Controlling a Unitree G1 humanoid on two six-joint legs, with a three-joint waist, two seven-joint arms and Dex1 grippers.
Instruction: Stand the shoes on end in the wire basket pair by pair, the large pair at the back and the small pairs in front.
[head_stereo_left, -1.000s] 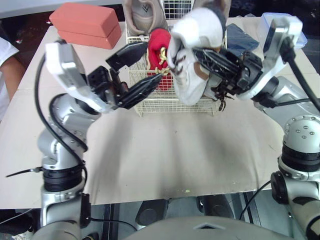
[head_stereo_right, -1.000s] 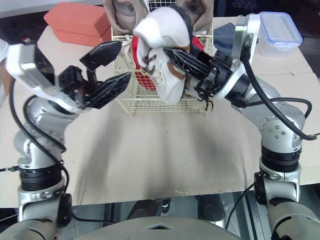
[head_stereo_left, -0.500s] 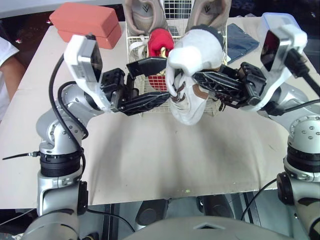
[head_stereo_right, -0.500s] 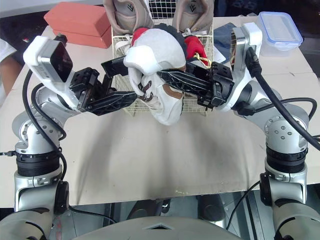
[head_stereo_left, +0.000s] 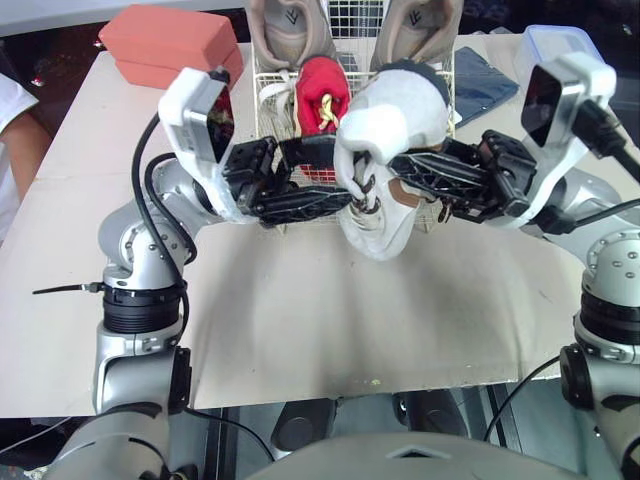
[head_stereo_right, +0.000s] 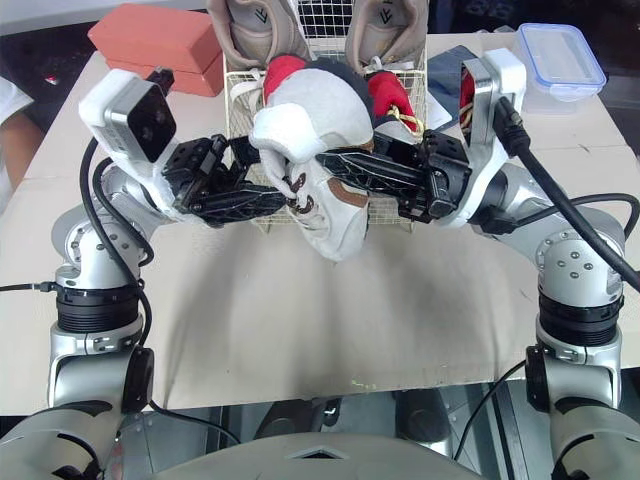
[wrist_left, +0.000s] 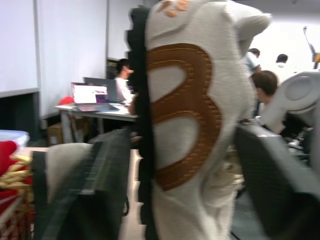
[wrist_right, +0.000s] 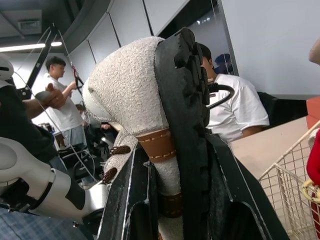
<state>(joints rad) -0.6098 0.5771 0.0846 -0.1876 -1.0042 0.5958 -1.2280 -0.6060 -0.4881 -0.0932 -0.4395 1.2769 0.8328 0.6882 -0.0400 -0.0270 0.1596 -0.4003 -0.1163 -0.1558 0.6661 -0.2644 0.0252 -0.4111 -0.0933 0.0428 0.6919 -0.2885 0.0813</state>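
- White shoe (head_stereo_left: 395, 115) hung tilted in the air, just in front of the wire basket (head_stereo_right: 240, 105) and above the table (head_stereo_left: 330, 320).
- The right gripper (head_stereo_left: 400, 180) was clamped across its sole and upper; the left gripper (head_stereo_left: 340, 185) was still closing on the lace side, so only the right arm held it.
- In the basket, the large tan pair (head_stereo_left: 285, 30) stood at the back, with the red pair (head_stereo_left: 322, 95) on end in front.
- The step in hand looked like placing a small white shoe in the front row.
- Next, once the left gripper had closed, one gripper probably had to let go. The other would then lift the shoe over the front rim, turn it upright and lower it beside the red pair without snagging the laces.
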